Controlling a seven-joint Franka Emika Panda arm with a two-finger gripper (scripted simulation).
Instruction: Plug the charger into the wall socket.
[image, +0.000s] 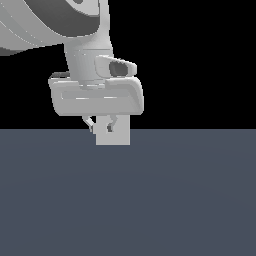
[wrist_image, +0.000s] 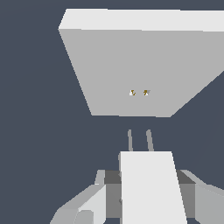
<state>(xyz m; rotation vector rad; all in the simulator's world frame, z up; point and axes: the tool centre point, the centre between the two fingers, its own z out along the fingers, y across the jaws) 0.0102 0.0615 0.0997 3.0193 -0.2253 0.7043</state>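
The gripper (wrist_image: 151, 192) has its jaws closed on the charger (wrist_image: 151, 186), one finger (wrist_image: 113, 192) pressed to each side of the small white block. In the wrist view the block's two thin grey prongs (wrist_image: 140, 140) point toward the wall socket (wrist_image: 131, 65), a flat light-grey plate with two tiny yellowish holes (wrist_image: 139, 92) at its centre. A clear gap separates the prong tips from the plate, and the prongs sit roughly in line with the holes (a little off, perhaps). In the exterior view the arm (image: 95, 50) hangs over the dark desk (image: 128, 200), with a pale block (image: 113, 134) just below the hand.
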